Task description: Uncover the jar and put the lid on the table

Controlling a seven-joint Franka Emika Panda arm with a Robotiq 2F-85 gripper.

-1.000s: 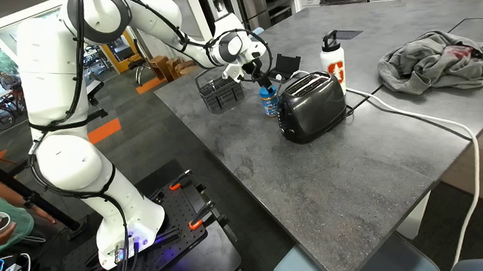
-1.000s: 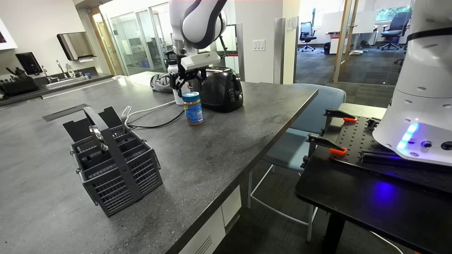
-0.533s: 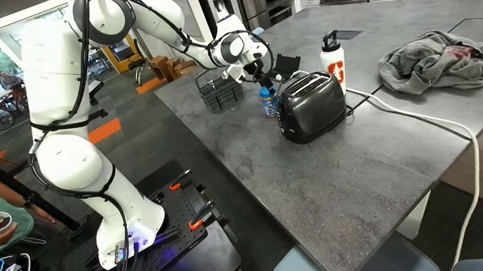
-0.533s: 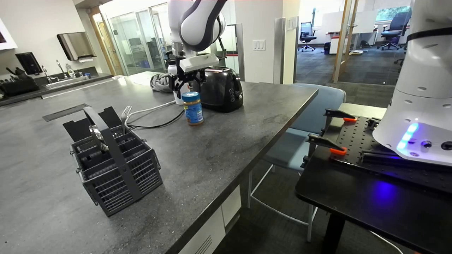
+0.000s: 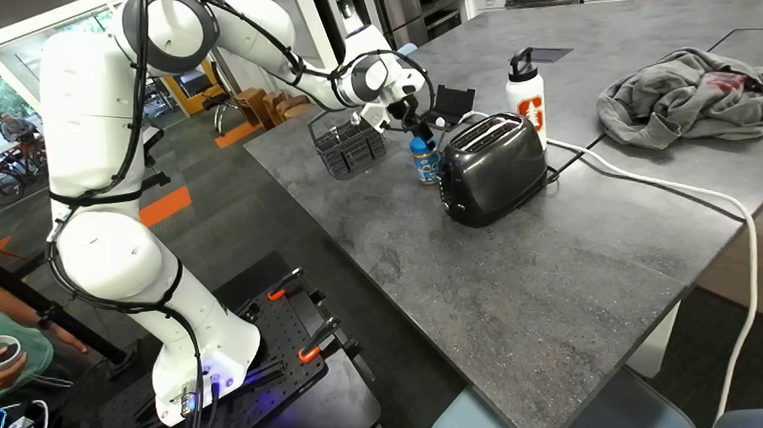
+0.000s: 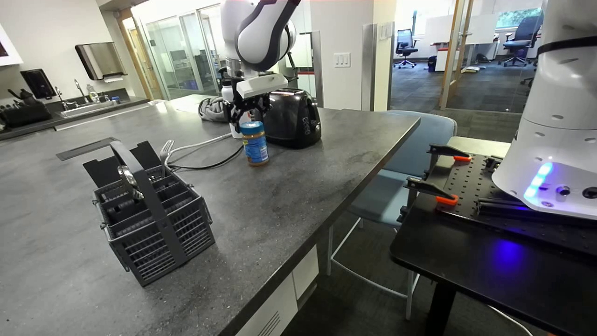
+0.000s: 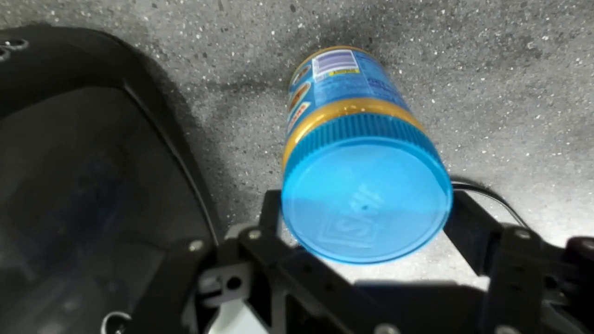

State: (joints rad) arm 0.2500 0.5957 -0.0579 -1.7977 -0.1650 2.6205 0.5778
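Fingers (image 7: 270, 211), jointed and black, stood wide, seemingly empty, beside the round blue plastic lid (image 7: 364, 199) capping the blue-labelled jar (image 6: 255, 150) on the speckled grey counter (image 6: 298, 186). Centring them before squeezing seemed wisest.

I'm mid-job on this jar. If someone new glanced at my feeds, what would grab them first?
Probably the bright blue lid, large and just right of centre in the wrist view, still on the jar that stands on the grey table. Next, the bulky black toaster along the left of that view, beside the jar. In an exterior view, the white robot arm towers on the left, its far end over the table.
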